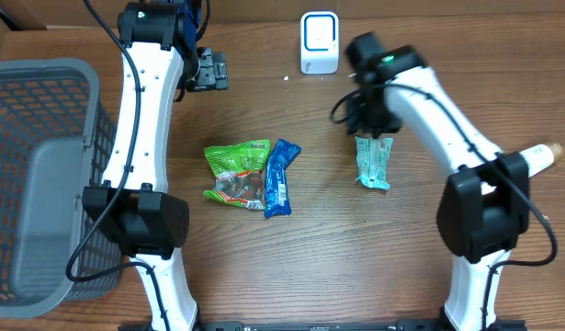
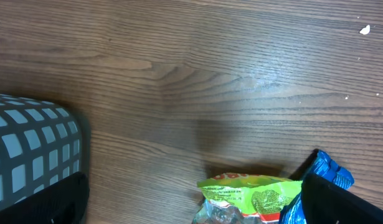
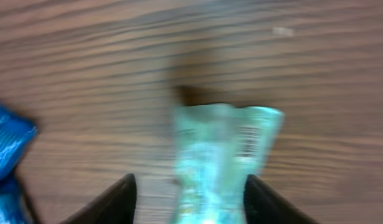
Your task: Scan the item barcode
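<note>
Left end effector (image 1: pixel 209 70): held over the far part of the counter (image 1: pixel 319 267), well apart from every packet. Its fingers (image 2: pixel 340 199) are spread wide and nothing is seen between them.
Right end effector (image 3: pixel 190 179): lowered over the far end of the teal packet (image 1: pixel 373 164). Its jaws are parted and set on either side of the wrapper.
Contact: the right wrist view is blurred, so it cannot be told whether either finger is pressed against the wrapper. A gap is seen on one side.
Teal packet: laid flat on the counter, right of centre, with its length running away from the robot.
Barcode (image 3: pixel 247 140): printed near one corner of the teal packet's far end and turned upward. Its bars are only faintly made out.
Scanner (image 1: pixel 319 42): a white unit stood at the far edge, near the right end effector but apart from it.
Green packet (image 1: pixel 236 173): laid at mid-counter, well apart from the teal packet.
Blue packet (image 1: pixel 280 176): laid against the green packet's right side, overlapping it slightly.
Basket (image 1: pixel 43 69): grey mesh, placed at the left edge of the counter.
</note>
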`<state>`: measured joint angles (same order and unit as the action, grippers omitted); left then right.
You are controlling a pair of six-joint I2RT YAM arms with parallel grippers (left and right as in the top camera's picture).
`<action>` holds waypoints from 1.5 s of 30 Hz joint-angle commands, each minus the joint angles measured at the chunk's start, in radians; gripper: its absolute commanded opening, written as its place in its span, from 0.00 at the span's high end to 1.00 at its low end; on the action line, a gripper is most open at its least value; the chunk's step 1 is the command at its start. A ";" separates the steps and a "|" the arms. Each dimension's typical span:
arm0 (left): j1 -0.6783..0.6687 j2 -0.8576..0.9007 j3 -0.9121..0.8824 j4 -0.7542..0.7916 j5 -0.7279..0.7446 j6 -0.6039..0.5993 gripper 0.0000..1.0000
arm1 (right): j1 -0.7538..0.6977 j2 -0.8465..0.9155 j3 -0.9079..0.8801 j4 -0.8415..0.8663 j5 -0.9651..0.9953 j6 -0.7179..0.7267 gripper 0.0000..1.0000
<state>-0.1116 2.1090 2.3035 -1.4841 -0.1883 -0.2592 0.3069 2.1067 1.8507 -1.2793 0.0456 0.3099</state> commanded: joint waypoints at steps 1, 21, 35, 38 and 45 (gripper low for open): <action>-0.007 -0.016 0.022 0.001 -0.009 0.001 0.00 | -0.109 -0.014 -0.052 -0.001 0.016 0.183 0.77; -0.006 -0.016 0.022 0.001 -0.009 0.001 0.00 | -0.143 -0.014 -0.428 0.612 -0.530 -0.317 0.75; -0.006 -0.016 0.022 0.001 -0.009 0.001 0.00 | -0.360 -0.213 -0.252 0.219 -0.481 0.069 0.00; -0.006 -0.016 0.022 0.001 -0.009 0.001 0.00 | -0.390 -0.223 -0.258 0.101 -0.461 0.075 0.00; -0.006 -0.016 0.022 0.001 -0.009 0.001 0.00 | -0.319 -0.220 -0.462 0.227 -0.465 0.050 0.02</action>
<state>-0.1112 2.1090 2.3035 -1.4841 -0.1883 -0.2592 -0.0601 1.8790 1.4822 -1.1107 -0.4374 0.3420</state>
